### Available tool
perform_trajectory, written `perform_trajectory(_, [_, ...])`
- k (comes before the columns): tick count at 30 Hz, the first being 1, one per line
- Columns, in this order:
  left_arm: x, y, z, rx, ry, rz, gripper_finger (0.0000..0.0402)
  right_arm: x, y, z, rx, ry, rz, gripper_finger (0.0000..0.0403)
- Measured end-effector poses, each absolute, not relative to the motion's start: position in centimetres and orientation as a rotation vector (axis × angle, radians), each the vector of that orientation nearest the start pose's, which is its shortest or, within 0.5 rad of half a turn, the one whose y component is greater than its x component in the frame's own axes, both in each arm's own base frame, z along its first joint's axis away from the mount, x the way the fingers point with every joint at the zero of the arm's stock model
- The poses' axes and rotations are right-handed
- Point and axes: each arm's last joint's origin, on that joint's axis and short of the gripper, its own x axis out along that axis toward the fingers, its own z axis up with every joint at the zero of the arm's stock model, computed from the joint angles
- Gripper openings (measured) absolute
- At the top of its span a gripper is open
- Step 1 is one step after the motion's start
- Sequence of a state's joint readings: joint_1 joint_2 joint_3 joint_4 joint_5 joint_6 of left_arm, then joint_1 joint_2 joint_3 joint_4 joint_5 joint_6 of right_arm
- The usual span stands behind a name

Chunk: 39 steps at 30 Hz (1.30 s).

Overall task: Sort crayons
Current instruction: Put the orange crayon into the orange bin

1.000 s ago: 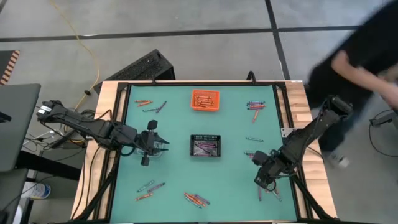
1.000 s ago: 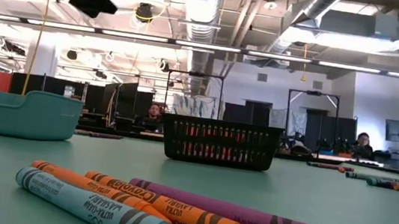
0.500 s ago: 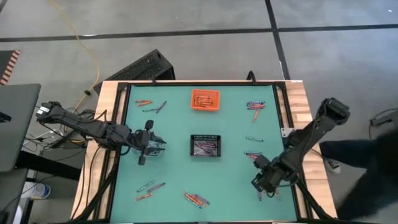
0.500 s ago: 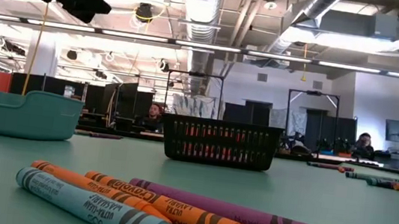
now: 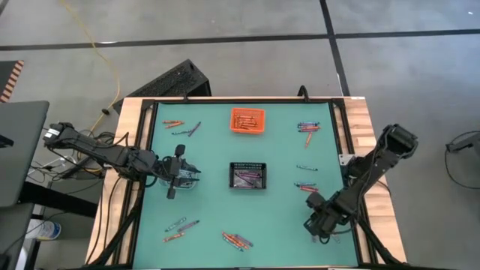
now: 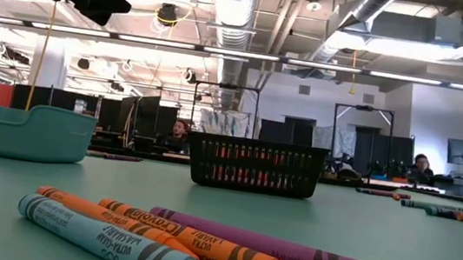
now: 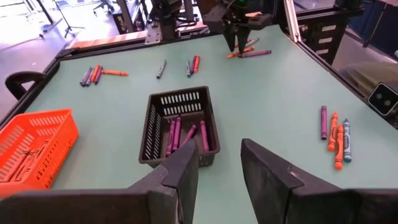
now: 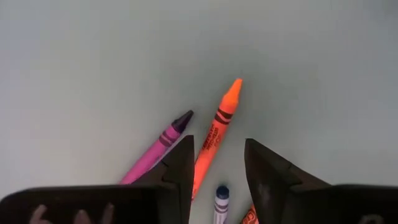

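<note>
Right gripper (image 8: 216,163) open, straddling orange crayon (image 8: 217,132); purple crayon (image 8: 160,146) beside; centre, descend, close on orange only; left gripper (image 7: 219,163) open, idle.

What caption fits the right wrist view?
Open right gripper hovers over an orange crayon beside a purple crayon.

The black mesh bin (image 5: 247,175) sits at the middle of the green table (image 5: 281,217). The orange bin (image 5: 247,120) stands beyond the black bin, near the table's far edge. In the low view a teal tub (image 6: 21,131) rests on the table to the left of the black bin. Behind the black bin, out in the room, one person (image 6: 180,130) sits just left of it and another person (image 6: 421,163) sits well to its right.
</note>
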State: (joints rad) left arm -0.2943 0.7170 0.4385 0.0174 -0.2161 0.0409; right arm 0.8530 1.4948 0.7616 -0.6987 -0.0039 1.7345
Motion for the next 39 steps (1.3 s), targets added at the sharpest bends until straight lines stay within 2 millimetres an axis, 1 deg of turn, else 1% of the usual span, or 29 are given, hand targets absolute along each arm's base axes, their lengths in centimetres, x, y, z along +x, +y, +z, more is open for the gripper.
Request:
perform_trajectory(4, [16.0,-4.2,24.2,0.107,0.252,-0.083,0.0111,15.2,18.1,15.0,0.794,1.366,-0.604,0.0122])
perform_trajectory(11, [16.0,-4.2,24.2,0.107,0.254,-0.084,0.0111,15.4,18.7,13.1,0.708,1.403,-0.643,0.0099])
perform_trajectory(13, [16.0,-4.2,24.2,0.107,0.255,-0.084,0.0111,15.6,18.6,12.9,0.696,1.409,-0.656,0.0087])
perform_trajectory(16, [16.0,-4.2,24.2,0.102,0.254,-0.083,0.0111,15.7,18.4,13.2,0.670,1.399,-0.684,0.0061])
perform_trajectory(19, [16.0,-4.2,24.2,0.099,0.255,-0.083,0.0111,15.8,17.9,14.1,0.660,1.339,-0.691,0.0031])
perform_trajectory(22, [16.0,-4.2,24.2,0.099,0.254,-0.083,0.0111,16.1,17.1,15.2,0.623,1.171,-0.686,0.0007])
perform_trajectory(24, [16.0,-4.2,24.2,0.100,0.254,-0.083,0.0111,16.5,16.6,16.2,0.626,1.042,-0.675,0.0006])
perform_trajectory(27, [16.1,-4.2,24.3,0.102,0.253,-0.084,0.0111,16.8,16.0,17.4,0.597,0.946,-0.637,0.0007])
perform_trajectory(31, [16.1,-4.2,24.2,0.104,0.257,-0.084,0.0111,18.0,14.3,19.2,0.494,0.755,-0.618,0.0004])
perform_trajectory(35, [16.1,-4.2,24.2,0.104,0.256,-0.084,0.0111,20.2,12.0,20.8,0.373,0.671,-0.569,0.0002])
perform_trajectory(39, [16.1,-4.2,24.2,0.104,0.255,-0.083,0.0111,23.8,8.7,22.1,0.188,0.608,-0.496,0.0002])
